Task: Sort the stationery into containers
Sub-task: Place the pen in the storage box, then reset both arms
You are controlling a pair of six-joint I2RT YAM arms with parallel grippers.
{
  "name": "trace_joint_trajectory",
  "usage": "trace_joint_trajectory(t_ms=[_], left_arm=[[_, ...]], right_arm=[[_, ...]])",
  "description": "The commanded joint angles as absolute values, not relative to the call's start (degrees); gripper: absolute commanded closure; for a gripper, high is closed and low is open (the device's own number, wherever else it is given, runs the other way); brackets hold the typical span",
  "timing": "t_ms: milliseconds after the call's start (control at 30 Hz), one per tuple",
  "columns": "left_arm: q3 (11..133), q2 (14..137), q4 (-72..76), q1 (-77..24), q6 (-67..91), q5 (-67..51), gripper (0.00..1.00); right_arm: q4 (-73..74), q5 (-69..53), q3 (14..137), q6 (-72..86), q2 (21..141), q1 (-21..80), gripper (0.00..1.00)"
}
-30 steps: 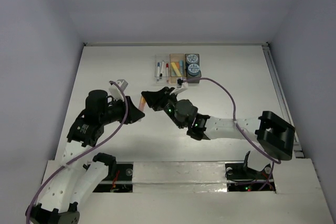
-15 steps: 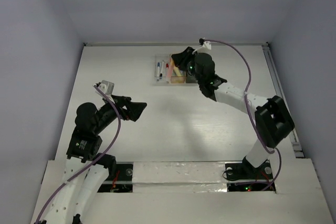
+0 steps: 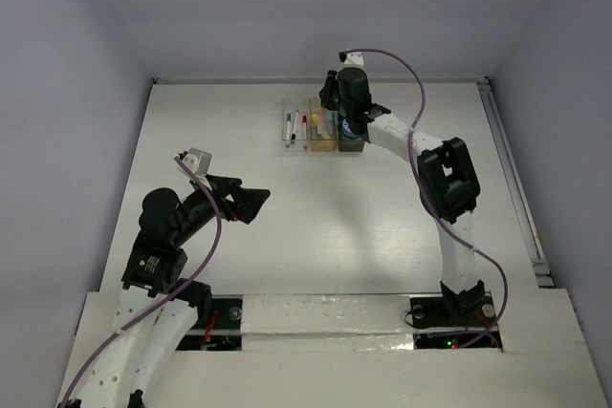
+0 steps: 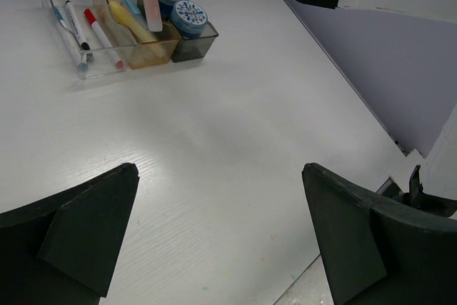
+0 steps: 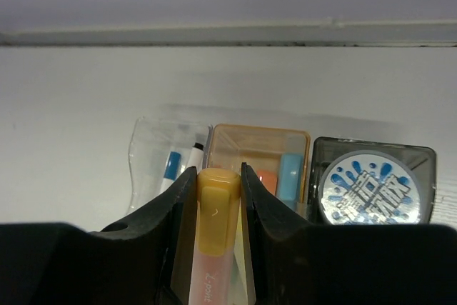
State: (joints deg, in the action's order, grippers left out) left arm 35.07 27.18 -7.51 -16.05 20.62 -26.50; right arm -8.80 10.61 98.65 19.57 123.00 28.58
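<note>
The containers (image 3: 311,128) sit at the back of the table: a clear bin (image 4: 68,51) with thin pens (image 4: 77,18), an orange bin (image 4: 153,51) with a yellow marker (image 4: 131,22) and other markers, and a dark grey bin (image 4: 194,44) with two blue-white rolls (image 4: 190,16). My right gripper (image 5: 217,171) is shut on a pink marker with a yellow cap (image 5: 218,208), held above the orange bin (image 5: 260,141), cap pointing up. From the left wrist view that marker (image 4: 149,1) hangs upright over the orange bin. My left gripper (image 4: 219,169) is open and empty over the mid-left table.
The white table (image 3: 382,198) is walled by grey panels on three sides. A rail (image 3: 507,169) runs along its right edge. The right arm (image 3: 445,179) stretches from its base to the back. The left arm (image 3: 172,222) is folded near the left side.
The two grippers met at the table's middle. My left gripper then opened. My right arm swung to the back with the marker, over the containers.
</note>
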Motion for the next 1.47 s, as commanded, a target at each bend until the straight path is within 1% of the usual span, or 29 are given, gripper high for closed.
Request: trace_joint_trajectory(t_ms=[0, 33, 100, 200, 233, 333, 367, 433, 500, 533, 567, 600, 633, 733, 767, 800, 833, 867, 900, 933, 967, 1000, 1067, 1100, 1133, 1233, 1367, 1433], left_arm=[[35.1, 26.8, -4.9, -16.3, 19.9, -26.2, 0.01], [35.2, 26.9, -5.0, -16.3, 19.9, -26.0, 0.01], [35.2, 27.0, -5.3, -16.3, 19.9, -25.5, 0.01], [35.2, 27.0, -5.3, -16.3, 20.0, -25.2, 0.01], [35.2, 27.1, -5.3, -16.3, 20.0, -25.3, 0.01], [35.2, 27.2, -5.3, -15.7, 20.1, -25.2, 0.01], [35.2, 27.2, -5.3, -15.7, 20.0, -25.1, 0.01], [35.3, 27.1, -5.3, -15.2, 20.1, -25.1, 0.01], [35.4, 26.7, -5.4, -15.2, 20.0, -25.3, 0.01], [35.5, 26.6, -5.4, -14.6, 20.0, -25.2, 0.01], [35.6, 26.5, -5.5, -14.6, 20.0, -24.9, 0.01], [35.6, 26.2, -5.6, -14.6, 20.0, -24.6, 0.01], [35.7, 26.1, -5.7, -14.6, 20.0, -24.5, 0.01], [36.0, 25.8, -5.6, -14.6, 20.0, -24.3, 0.01], [36.1, 25.8, -5.5, -14.6, 19.7, -24.3, 0.01], [36.3, 25.7, -5.4, -14.6, 19.5, -24.2, 0.01], [36.7, 25.5, -5.3, -14.6, 19.3, -24.2, 0.01], [37.3, 25.2, -4.9, -14.6, 19.2, -24.1, 0.01], [37.3, 25.1, -4.7, -14.6, 19.3, -24.0, 0.01], [38.0, 25.0, -4.4, -14.6, 19.6, -23.7, 0.01], [38.7, 25.0, -3.8, -14.6, 19.9, -23.1, 0.01], [39.3, 24.9, -3.4, -14.6, 20.2, -23.1, 0.01], [41.3, 24.9, -2.6, -14.6, 20.9, -22.4, 0.01], [42.0, 24.9, -2.5, -14.6, 21.1, -22.1, 0.01], [43.5, 24.9, -2.4, -14.6, 21.3, -21.9, 0.01], [45.2, 24.8, -2.8, -14.6, 21.2, -20.6, 0.01], [43.4, 23.6, -2.6, -14.6, 21.7, -20.3, 0.01], [41.4, 23.1, -2.1, -14.6, 22.8, -20.1, 0.01]], right_arm=[[-5.2, 11.3, 104.3, 14.1, 125.1, 28.9, 1.0], [-4.8, 10.6, 104.8, 14.0, 125.6, 28.9, 1.0], [-2.8, 9.7, 105.8, 14.0, 127.0, 28.9, 0.93], [-1.8, 9.2, 106.4, 14.9, 126.7, 28.9, 0.54], [-2.0, 9.1, 105.2, 15.0, 126.0, 28.9, 0.33], [-1.4, 9.0, 104.6, 14.9, 122.8, 28.9, 0.07], [-1.5, 8.6, 104.0, 14.6, 121.7, 28.9, 0.03], [-1.6, 8.5, 102.8, 14.7, 117.4, 28.9, 0.0], [-3.1, 7.7, 99.0, 15.1, 113.6, 28.9, 0.0], [-3.7, 7.5, 97.2, 15.3, 108.9, 28.9, 0.0], [-4.2, 7.4, 92.9, 16.1, 106.3, 28.9, 0.0], [-5.6, 7.0, 90.1, 16.3, 103.4, 28.9, 0.03], [-6.7, 5.7, 87.0, 16.3, 96.8, 28.9, 0.0], [-6.8, 4.8, 75.0, 16.5, 85.8, 28.9, 0.0], [-6.8, 4.8, 71.8, 16.7, 77.5, 28.9, 0.0], [-7.6, 4.9, 68.2, 16.7, 72.9, 28.9, 0.0], [-7.8, 5.4, 61.2, 16.9, 68.2, 28.9, 0.0], [-7.3, 7.1, 54.9, 17.6, 58.5, 28.9, 0.0], [-7.3, 8.4, 54.8, 18.2, 53.6, 28.9, 0.0], [-5.6, 9.6, 50.0, 18.8, 48.8, 28.9, 0.0], [-4.4, 12.5, 47.9, 20.2, 44.2, 28.9, 0.0], [-1.5, 13.4, 46.2, 20.9, 35.6, 28.9, 0.0], [2.5, 16.9, 42.9, 22.3, 28.1, 28.9, 0.0], [6.9, 17.7, 42.5, 22.8, 24.8, 28.9, 0.0], [8.9, 18.4, 42.0, 23.5, 19.5, 28.9, 0.0], [16.5, 20.4, 41.3, 24.8, 12.4, 28.9, 0.0], [20.3, 20.9, 39.9, 25.7, 8.1, 28.9, 0.0], [20.8, 20.4, 39.6, 26.0, 7.9, 28.9, 0.0]])
